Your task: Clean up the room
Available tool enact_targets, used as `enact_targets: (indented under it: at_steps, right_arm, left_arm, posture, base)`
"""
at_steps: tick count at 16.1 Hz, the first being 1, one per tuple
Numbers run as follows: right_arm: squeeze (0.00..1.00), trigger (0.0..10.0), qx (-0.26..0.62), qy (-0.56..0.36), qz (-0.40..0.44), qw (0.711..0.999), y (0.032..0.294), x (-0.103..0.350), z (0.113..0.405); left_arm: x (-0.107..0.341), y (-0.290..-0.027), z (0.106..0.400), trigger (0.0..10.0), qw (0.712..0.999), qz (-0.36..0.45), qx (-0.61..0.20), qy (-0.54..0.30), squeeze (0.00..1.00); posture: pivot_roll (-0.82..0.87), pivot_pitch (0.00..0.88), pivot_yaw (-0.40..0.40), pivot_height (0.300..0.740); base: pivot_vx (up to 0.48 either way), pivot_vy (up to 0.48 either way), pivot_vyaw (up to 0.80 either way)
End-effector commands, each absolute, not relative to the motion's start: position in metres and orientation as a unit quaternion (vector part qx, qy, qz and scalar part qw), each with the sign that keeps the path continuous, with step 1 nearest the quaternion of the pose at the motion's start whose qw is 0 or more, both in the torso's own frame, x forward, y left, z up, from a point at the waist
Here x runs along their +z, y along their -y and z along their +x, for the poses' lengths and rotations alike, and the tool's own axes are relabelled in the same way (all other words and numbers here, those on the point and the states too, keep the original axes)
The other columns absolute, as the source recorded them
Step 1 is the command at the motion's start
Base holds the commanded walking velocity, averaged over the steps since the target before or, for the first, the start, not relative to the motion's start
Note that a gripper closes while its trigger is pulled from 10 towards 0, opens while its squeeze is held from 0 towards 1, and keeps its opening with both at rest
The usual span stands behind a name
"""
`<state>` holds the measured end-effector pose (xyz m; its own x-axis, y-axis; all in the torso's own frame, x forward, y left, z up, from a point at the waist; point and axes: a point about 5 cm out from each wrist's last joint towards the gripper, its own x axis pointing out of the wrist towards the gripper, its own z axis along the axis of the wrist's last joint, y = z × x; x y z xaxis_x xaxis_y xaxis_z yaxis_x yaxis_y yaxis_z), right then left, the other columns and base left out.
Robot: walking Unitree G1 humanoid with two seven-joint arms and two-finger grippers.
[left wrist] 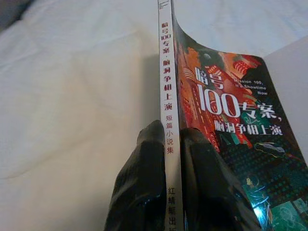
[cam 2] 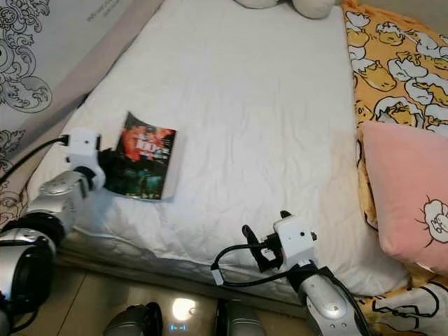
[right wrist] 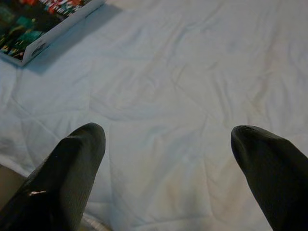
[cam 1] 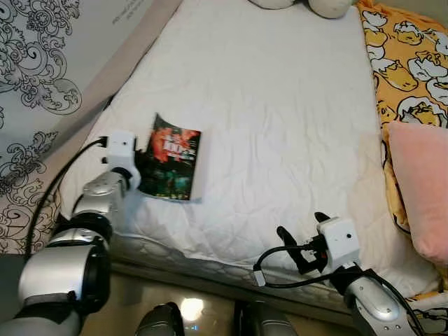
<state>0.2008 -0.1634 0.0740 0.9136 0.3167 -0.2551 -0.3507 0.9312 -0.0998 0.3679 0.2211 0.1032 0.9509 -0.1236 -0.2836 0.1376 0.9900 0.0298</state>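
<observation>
With the book [cam 1: 173, 159] pinched along its spine at the near-left part of the white bed [cam 1: 280, 105], treat pickup as under way, removal as pending. Left gripper [left wrist: 172, 159]: fingers clamped on the spine, cover side bowed upward. Right gripper [cam 1: 302, 243]: fingers spread wide, holding nothing, hovering over the bed's near edge. Remaining, by judgement: lift book off, carry to storage. Pink pillow [cam 1: 418, 185] at bed's right side untouched.
</observation>
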Motion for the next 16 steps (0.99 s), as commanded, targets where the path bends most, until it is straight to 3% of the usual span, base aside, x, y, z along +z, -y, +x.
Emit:
enact_targets:
  at_steps: [1,8,13,14,15,16]
  right_arm:
    - [0.00,10.0,0.169,-0.126,-0.078,0.974,0.166,0.072,0.200]
    - [0.00,10.0,0.163,-0.128,-0.073,0.976,0.164,0.069,0.198]
    - [0.00,10.0,0.164,-0.128,-0.071,0.975,0.163,0.068,0.199]
    - [0.00,10.0,0.166,-0.129,-0.072,0.975,0.163,0.068,0.199]
    - [0.00,10.0,0.168,-0.130,-0.073,0.974,0.163,0.068,0.200]
    - [0.00,10.0,0.168,-0.131,-0.073,0.974,0.163,0.068,0.200]
  left_arm:
    - [0.106,-0.205,0.372,10.0,0.985,0.020,-0.103,-0.140,0.00]
    - [0.117,-0.150,0.380,10.0,0.969,-0.091,-0.210,-0.097,0.00]
    - [0.098,-0.166,0.371,10.0,0.975,-0.036,-0.171,-0.138,0.00]
    - [0.093,-0.175,0.368,10.0,0.974,-0.008,-0.165,-0.153,0.29]
    - [0.090,-0.182,0.366,10.0,0.973,0.009,-0.159,-0.165,1.00]
    - [0.090,-0.184,0.366,10.0,0.973,0.015,-0.158,-0.169,1.00]
  posture:
    - [-0.19,0.161,-0.090,0.740]
    - [-0.19,0.164,-0.069,0.740]
    - [-0.19,0.165,-0.070,0.740]
    - [-0.18,0.166,-0.078,0.740]
    - [-0.18,0.165,-0.080,0.740]
    - [-0.18,0.165,-0.080,0.740]
  base:
    - [0.000,0.000,0.00]
    - [0.000,0.000,0.00]
    - [0.000,0.000,0.00]
    - [0.000,0.000,0.00]
    - [0.000,0.000,0.00]
    - [0.000,0.000,0.00]
